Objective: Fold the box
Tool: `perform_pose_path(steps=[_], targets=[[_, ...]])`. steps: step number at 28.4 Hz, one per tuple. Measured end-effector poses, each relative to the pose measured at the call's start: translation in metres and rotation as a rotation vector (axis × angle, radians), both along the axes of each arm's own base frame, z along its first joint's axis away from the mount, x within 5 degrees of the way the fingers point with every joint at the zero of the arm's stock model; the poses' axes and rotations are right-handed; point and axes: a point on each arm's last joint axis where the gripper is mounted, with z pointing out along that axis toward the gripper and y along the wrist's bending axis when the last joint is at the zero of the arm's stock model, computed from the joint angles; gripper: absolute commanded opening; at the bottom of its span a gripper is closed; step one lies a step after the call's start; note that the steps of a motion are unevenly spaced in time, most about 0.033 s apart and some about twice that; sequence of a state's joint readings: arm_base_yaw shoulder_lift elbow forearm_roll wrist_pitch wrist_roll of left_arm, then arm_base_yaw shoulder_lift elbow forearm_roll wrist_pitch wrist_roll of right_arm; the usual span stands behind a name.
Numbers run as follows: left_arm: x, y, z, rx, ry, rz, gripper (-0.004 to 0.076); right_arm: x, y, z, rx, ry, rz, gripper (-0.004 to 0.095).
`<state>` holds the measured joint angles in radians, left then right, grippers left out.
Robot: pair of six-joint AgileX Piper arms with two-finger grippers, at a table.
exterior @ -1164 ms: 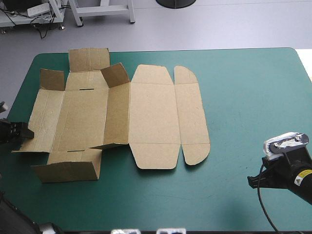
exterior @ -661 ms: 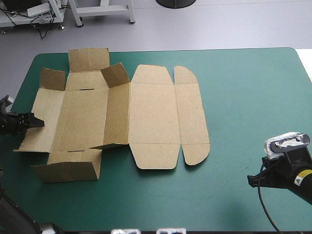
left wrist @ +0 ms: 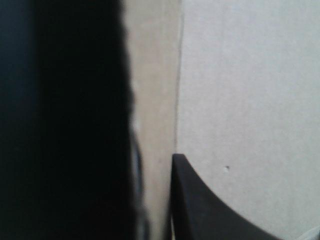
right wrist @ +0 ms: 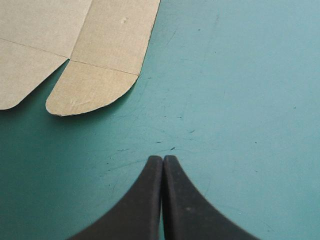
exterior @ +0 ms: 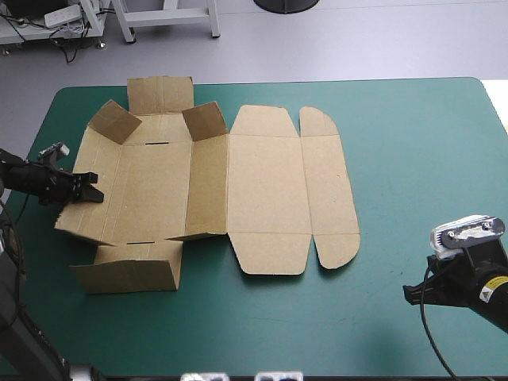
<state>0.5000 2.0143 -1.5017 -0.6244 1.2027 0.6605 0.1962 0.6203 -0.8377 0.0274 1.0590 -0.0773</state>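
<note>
Box point(exterior: 266, 190) lay mostly flat on the teal-green desk point(exterior: 413, 159), left of centre, its small corner flaps point(exterior: 117, 121), near end flap and left wall partly raised; left tool point(exterior: 89, 195) clamped on its left edge, right tool point(right wrist: 162, 158) pressed together, well apart; judged early, with walls and tucks all left.

Brown box point(exterior: 266, 198) — teal-green cover point(exterior: 413, 159)
</note>
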Motion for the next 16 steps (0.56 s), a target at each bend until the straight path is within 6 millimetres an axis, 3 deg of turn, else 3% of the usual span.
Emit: perform_pose_path(steps=[6, 8, 12, 16], targets=[[0.009, -0.033, 0.014, -0.02, -0.083, -0.101, -0.0003, 0.0, 0.0, 0.0, 0.0, 0.0, 0.0, -0.002], [0.011, -0.048, 0.027, -0.018, -0.131, -0.145, -0.0003, 0.0, 0.0, 0.0, 0.0, 0.0, 0.0, -0.002], [0.014, -0.077, 0.071, 0.042, -0.25, -0.248, -0.0003, 0.0, 0.0, 0.0, 0.0, 0.0, 0.0, -0.002], [0.014, -0.109, 0.133, 0.137, -0.426, -0.372, -0.0003, 0.0, 0.0, 0.0, 0.001, -0.004, 0.0, -0.002]])
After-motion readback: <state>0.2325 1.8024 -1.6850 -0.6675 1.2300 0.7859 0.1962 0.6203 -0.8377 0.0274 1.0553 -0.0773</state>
